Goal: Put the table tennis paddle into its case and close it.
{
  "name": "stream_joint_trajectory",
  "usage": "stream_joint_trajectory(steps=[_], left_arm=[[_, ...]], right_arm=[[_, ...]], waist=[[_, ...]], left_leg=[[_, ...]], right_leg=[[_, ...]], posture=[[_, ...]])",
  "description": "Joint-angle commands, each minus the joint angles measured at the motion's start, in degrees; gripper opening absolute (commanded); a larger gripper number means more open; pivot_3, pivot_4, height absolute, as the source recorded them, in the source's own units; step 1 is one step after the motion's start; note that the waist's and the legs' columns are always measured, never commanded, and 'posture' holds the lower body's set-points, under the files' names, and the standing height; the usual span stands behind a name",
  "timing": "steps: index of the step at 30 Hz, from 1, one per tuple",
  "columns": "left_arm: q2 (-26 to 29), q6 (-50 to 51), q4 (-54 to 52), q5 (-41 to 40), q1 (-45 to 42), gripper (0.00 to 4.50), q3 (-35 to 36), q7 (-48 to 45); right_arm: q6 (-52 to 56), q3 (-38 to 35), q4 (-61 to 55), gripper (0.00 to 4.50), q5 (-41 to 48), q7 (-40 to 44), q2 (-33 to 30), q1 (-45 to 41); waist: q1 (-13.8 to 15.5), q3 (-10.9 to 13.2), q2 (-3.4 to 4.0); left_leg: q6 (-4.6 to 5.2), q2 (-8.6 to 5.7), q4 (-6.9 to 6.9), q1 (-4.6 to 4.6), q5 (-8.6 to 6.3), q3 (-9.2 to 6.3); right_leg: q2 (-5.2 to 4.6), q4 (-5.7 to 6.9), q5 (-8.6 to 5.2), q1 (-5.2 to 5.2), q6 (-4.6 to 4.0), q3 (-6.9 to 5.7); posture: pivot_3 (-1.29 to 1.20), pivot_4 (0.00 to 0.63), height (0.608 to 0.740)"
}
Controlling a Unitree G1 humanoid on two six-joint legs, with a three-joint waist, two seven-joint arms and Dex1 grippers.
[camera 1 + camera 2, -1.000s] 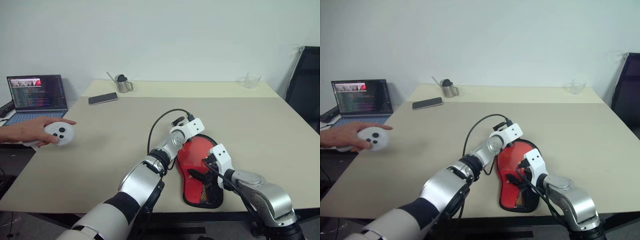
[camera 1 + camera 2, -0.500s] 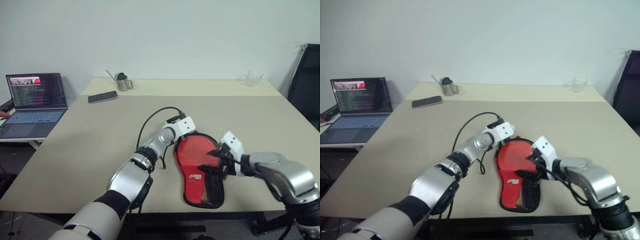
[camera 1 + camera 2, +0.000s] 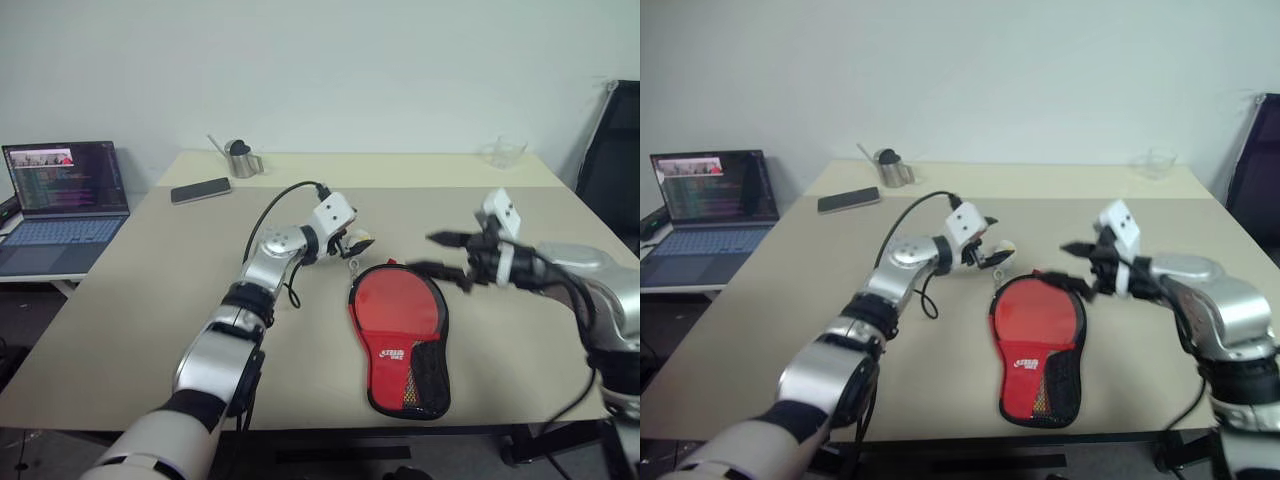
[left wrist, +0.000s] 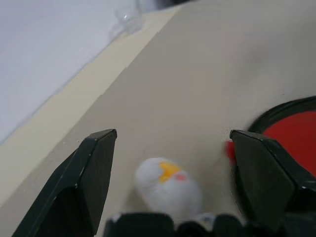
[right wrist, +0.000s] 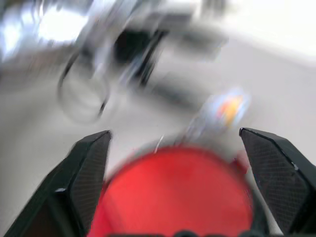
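One closed-looking red case, two empty grippers raised off it.

The single case [image 3: 400, 335] lies flat, red side up, on the near part of the table [image 3: 150, 300], its white logo and black mesh pocket toward the near edge. The left gripper [image 3: 355, 243] hovers just past the case's round end, jaws wide, with a small white and yellow thing between them. The right gripper [image 3: 440, 253] hangs above the case's far right side, fingers spread wide, holding nothing. A second ago both sat low on the case; now both are lifted clear. Farther off: one phone [image 3: 200, 190], one metal cup [image 3: 241, 160], one clear glass [image 3: 502, 152], one laptop [image 3: 62, 190]. The hand with a white controller is gone.
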Motion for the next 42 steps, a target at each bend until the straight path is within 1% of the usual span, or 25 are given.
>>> stream_joint_trajectory(steps=[1, 3, 4, 8, 10, 13, 17, 22, 24, 30, 34, 36, 39, 42], left_arm=[[-1.4, 4.7, -9.9, -0.5, 5.6, 4.03, -3.7, -2.3], [-3.3, 6.8, -11.7, 1.0, 9.1, 4.03, -6.0, -0.1], [-4.0, 7.7, -12.1, 1.5, 9.9, 4.03, -6.6, 0.9], [-7.5, 8.5, -9.9, 3.2, 12.8, 4.03, -8.7, 5.8], [-8.6, 8.0, -9.0, 3.9, 13.3, 4.03, -9.4, 7.4], [-11.0, 8.6, -5.6, 5.1, 13.6, 4.03, -10.5, 10.5], [-11.9, 10.8, -2.3, 7.7, 13.2, 4.03, -11.9, 14.9], [-11.3, 13.3, -4.9, 7.8, 14.8, 4.03, -12.8, 15.8], [-10.9, 14.6, -6.7, 7.6, 16.0, 4.03, -13.0, 15.7], [-9.2, 19.3, -14.4, 6.6, 20.3, 4.03, -12.9, 15.3], [-8.3, 22.2, -18.7, 5.0, 22.4, 4.03, -12.0, 14.6], [-7.4, 22.6, -20.7, 3.9, 23.5, 4.03, -11.6, 13.5], [-5.6, 23.2, -23.7, 1.5, 25.1, 4.03, -10.6, 10.8], [-3.6, 25.1, -28.3, -2.9, 27.1, 4.03, -8.9, 6.9]], right_arm=[[-4.4, -3.2, 12.4, 4.5, -3.8, -11.4, 6.0, -9.5], [-8.0, -4.2, 22.9, 4.5, -6.5, -18.4, 10.7, -15.7], [-9.5, -4.4, 26.6, 4.5, -7.5, -20.3, 12.1, -17.7], [-18.6, -1.9, 42.3, 4.5, -12.6, -24.1, 18.3, -24.0], [-22.7, -2.1, 49.5, 4.5, -14.0, -25.2, 20.7, -26.7], [-28.9, -4.0, 61.2, 4.5, -15.2, -30.1, 24.7, -30.0], [-32.8, -4.7, 69.9, 4.5, -16.3, -33.0, 28.7, -31.8], [-34.5, -4.7, 74.7, 4.5, -18.4, -37.3, 32.1, -32.1], [-33.9, -4.8, 75.8, 4.5, -19.1, -38.9, 33.2, -32.0], [-33.1, -4.8, 77.2, 4.5, -20.8, -39.7, 35.4, -31.1], [-34.1, -5.4, 77.2, 4.5, -20.6, -36.2, 36.0, -31.2], [-33.9, -5.2, 77.2, 4.5, -20.8, -33.6, 36.1, -31.3], [-34.1, -5.0, 77.1, 4.5, -21.3, -32.7, 36.3, -31.3], [-34.2, -5.1, 77.2, 4.5, -21.7, -32.5, 36.4, -31.3]], waist=[[0.1, 0.0, 0.01], [0.2, 0.0, 0.04], [0.3, 0.0, 0.04], [0.3, -0.1, 0.08], [0.1, -0.1, 0.11], [0.1, -0.1, 0.16], [0.1, -0.3, 0.32], [-0.1, -0.6, 0.49], [-0.7, -0.8, 0.55], [-1.7, -1.3, 0.63], [-1.9, -1.3, 0.64], [-1.9, -1.3, 0.66], [-2.1, -1.3, 0.67], [-2.1, -1.3, 0.7]], left_leg=[[0.0, 0.0, 0.0, -0.01, 0.0, -0.02], [0.0, -0.01, 0.01, -0.03, 0.01, 0.0], [0.0, -0.03, 0.0, -0.03, 0.01, 0.01], [-0.01, -0.02, -0.01, -0.09, 0.01, -0.03], [0.0, -0.03, -0.01, -0.04, 0.01, 0.06], [0.0, -0.02, -0.01, -0.02, 0.01, 0.05], [0.0, -0.02, -0.01, 0.06, 0.01, 0.04], [0.0, -0.02, 0.0, 0.16, 0.01, 0.02], [0.0, -0.01, 0.0, 0.21, 0.01, 0.02], [0.0, 0.02, -0.03, 0.34, 0.0, 0.02], [0.01, 0.04, -0.05, 0.49, 0.0, 0.01], [0.04, 0.05, -0.11, 0.7, -0.02, 0.0], [0.21, 0.07, -0.21, 1.15, -0.13, -0.03], [0.22, 0.06, -0.2, 1.14, -0.14, -0.12]], right_leg=[[0.0, 0.0, 0.0, 0.0, -0.01, 0.0], [0.0, 0.02, 0.01, -0.04, -0.02, 0.04], [0.0, 0.02, 0.02, -0.05, -0.03, 0.05], [0.0, -0.03, 0.02, -0.07, -0.03, 0.01], [0.0, 0.0, 0.02, -0.06, -0.03, 0.04], [0.0, 0.02, 0.02, -0.06, -0.03, 0.05], [0.0, 0.02, 0.02, 0.04, -0.03, 0.05], [0.0, 0.11, 0.02, 0.13, -0.04, 0.07], [0.01, 0.12, 0.04, 0.16, -0.07, 0.08], [0.05, 0.13, 0.04, 0.26, -0.07, 0.14], [0.08, 0.13, 0.03, 0.4, -0.07, 0.15], [0.1, 0.08, 0.03, 0.63, -0.08, 0.15], [0.14, 0.0, -0.01, 1.06, -0.12, 0.13], [0.15, 0.04, -0.01, 1.06, -0.13, 0.11]], posture=[[0.0, 0.15, 0.74], [0.0, 0.15, 0.74], [0.0, 0.15, 0.74], [0.0, 0.15, 0.74], [0.0, 0.15, 0.74], [0.0, 0.15, 0.74], [0.0, 0.15, 0.74], [0.0, 0.15, 0.74], [0.0, 0.15, 0.74], [0.0, 0.15, 0.74], [0.0, 0.15, 0.74], [0.0, 0.15, 0.74], [0.0, 0.15, 0.74], [0.0, 0.15, 0.74]])
